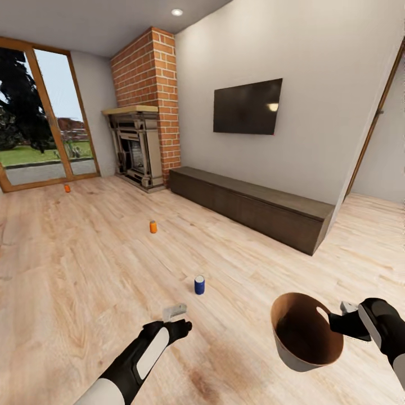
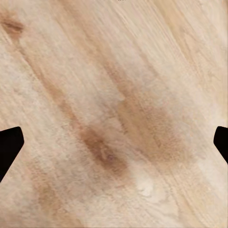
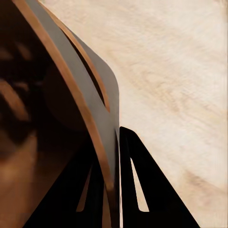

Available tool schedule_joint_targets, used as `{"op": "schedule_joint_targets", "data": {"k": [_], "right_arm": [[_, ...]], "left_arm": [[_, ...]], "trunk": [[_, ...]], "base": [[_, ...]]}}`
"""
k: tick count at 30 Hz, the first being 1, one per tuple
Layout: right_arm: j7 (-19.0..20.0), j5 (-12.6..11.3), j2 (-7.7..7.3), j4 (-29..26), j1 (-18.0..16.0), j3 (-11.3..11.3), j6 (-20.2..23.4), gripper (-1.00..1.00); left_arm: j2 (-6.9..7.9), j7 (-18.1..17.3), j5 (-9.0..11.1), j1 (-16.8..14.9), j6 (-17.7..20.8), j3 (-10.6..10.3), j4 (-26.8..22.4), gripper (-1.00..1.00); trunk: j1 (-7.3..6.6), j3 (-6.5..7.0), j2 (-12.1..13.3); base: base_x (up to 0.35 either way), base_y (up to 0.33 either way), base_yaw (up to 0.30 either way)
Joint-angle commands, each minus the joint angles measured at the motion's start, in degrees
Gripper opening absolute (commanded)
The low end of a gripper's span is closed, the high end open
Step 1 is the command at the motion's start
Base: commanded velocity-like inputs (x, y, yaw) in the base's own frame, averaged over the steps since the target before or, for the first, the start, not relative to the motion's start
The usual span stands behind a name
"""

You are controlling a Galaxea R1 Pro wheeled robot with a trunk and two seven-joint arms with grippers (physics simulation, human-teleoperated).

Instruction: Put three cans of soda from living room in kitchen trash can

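You had the tash can [image 1: 306,337] in your right gripper [image 1: 337,320], low at the right of the head view and lifted off the wood floor [image 1: 84,270], its dark brown inside tipped toward the camera. The right wrist view showed the two black fingers [image 3: 142,190] closed on its rim [image 3: 102,137], one inside the wall and one outside, with the pale boards beyond. Your left gripper [image 1: 175,311] hung over bare floor at the lower middle of the head view; in the left wrist view its fingertips [image 2: 9,147] stood wide apart at the two edges of the picture, with nothing but wood grain between them. The three cans all stood upright on the floor in the living room and well apart from one another. The dark blue can [image 1: 199,284] was closest, just ahead of your left gripper. The first orange can [image 1: 153,226] stood farther out toward the middle of the room, and the second orange can [image 1: 67,188] stood near the wood-framed glass doors [image 1: 42,118]. Behind them were the stone fireplace [image 1: 135,149] under the red brick chimney [image 1: 149,73], the long dark low cabinet [image 1: 253,208] along the wall, and the black TV [image 1: 247,107] above it.
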Motion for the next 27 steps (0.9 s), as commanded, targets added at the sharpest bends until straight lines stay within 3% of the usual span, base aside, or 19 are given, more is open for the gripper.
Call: {"op": "schedule_joint_targets", "data": {"k": [1,4,6,8,10,17,18,23,27], "right_arm": [[0.36,-1.45,-0.01,-0.19,-0.03,-0.05,0.11,-1.0],[0.43,-1.45,-0.06,-1.2,-0.19,-0.04,-0.02,-1.0],[0.4,-1.41,-0.06,-1.66,-0.81,-0.04,0.14,-1.0],[0.28,-1.3,0.03,-3.32,-3.24,0.16,2.58,-1.0],[0.23,-1.23,0.01,-3.79,-4.34,0.26,4.91,-1.0],[0.22,-1.29,0.05,-3.94,-7.46,0.46,5.57,-1.0],[0.21,-1.3,0.2,-3.93,-7.85,0.61,5.57,-1.0],[0.2,-1.26,0.64,-3.94,-7.89,0.97,5.57,-1.0],[0.2,-1.25,0.76,-3.94,-7.58,1.47,5.57,-1.0]], "left_arm": [[0.08,0.11,-0.05,0.05,-0.02,-0.18,0.02,1.0],[0.37,2.63,-0.16,-0.46,0.58,-0.31,0.05,1.0],[0.41,6.35,0.14,-2.33,2.79,-0.23,0.01,1.0],[-0.04,13.0,0.62,-4.73,6.98,-0.27,-0.48,1.0],[-0.2,14.94,0.77,-5.23,8.04,-0.27,-0.82,1.0],[-0.37,16.45,0.82,-7.86,12.56,-0.16,-1.52,1.0],[0.16,16.6,0.69,-8.04,12.93,-0.09,-1.01,1.0],[0.93,16.87,0.01,-7.2,9.54,2.46,4.37,1.0],[1.12,18.36,-0.22,-7.02,6.61,3.04,6.62,1.0]], "trunk": [[0.0,0.01,0.0],[0.0,0.01,0.0],[0.0,0.01,0.0],[0.0,0.01,0.0],[0.0,0.01,0.0],[0.0,0.01,0.0],[0.0,0.01,0.0],[0.0,0.01,0.0],[0.0,0.01,0.0]], "base": [[0.244,-0.263,-0.034],[0.246,-0.261,-0.017],[0.247,-0.26,-0.006],[0.247,-0.26,-0.002],[0.248,-0.259,-0.001],[0.251,-0.257,0.0],[0.279,-0.229,0.0],[0.288,-0.219,0.0],[0.291,-0.217,0.0]]}}
